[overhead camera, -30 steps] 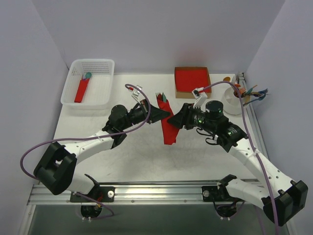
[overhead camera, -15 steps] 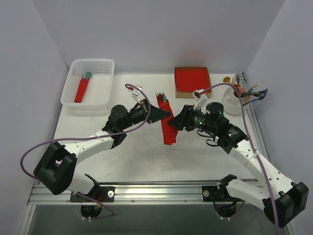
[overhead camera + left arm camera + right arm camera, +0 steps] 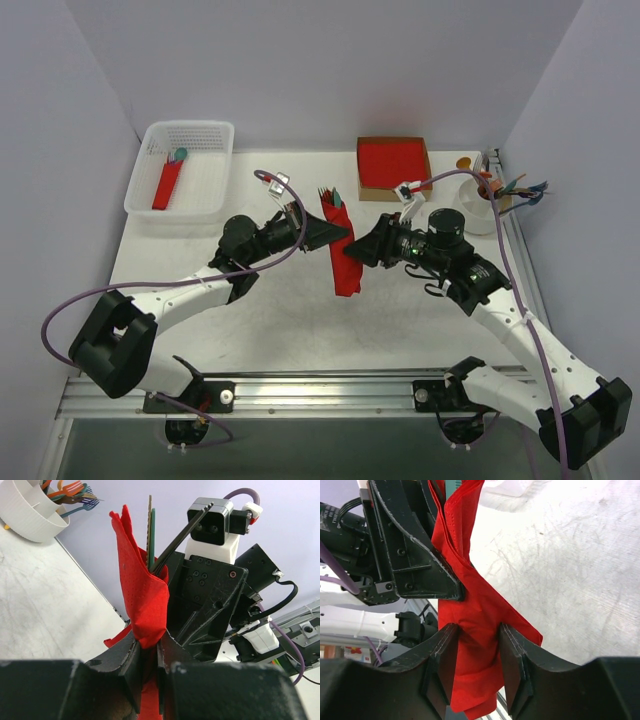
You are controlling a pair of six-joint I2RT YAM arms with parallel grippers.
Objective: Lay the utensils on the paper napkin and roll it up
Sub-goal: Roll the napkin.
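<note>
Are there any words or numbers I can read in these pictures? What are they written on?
None can be read.
The paper napkin, the white basket, the cardboard box and the white cup show no print.
Tiny pale marks on a black motor housing in the right wrist view are too blurred to read.

Over the middle of the counter, the rolled paper napkin runs near to far between the left gripper and right gripper, utensils protruding from its far end, a basket far-left, a box behind, a cup far-right.
</note>
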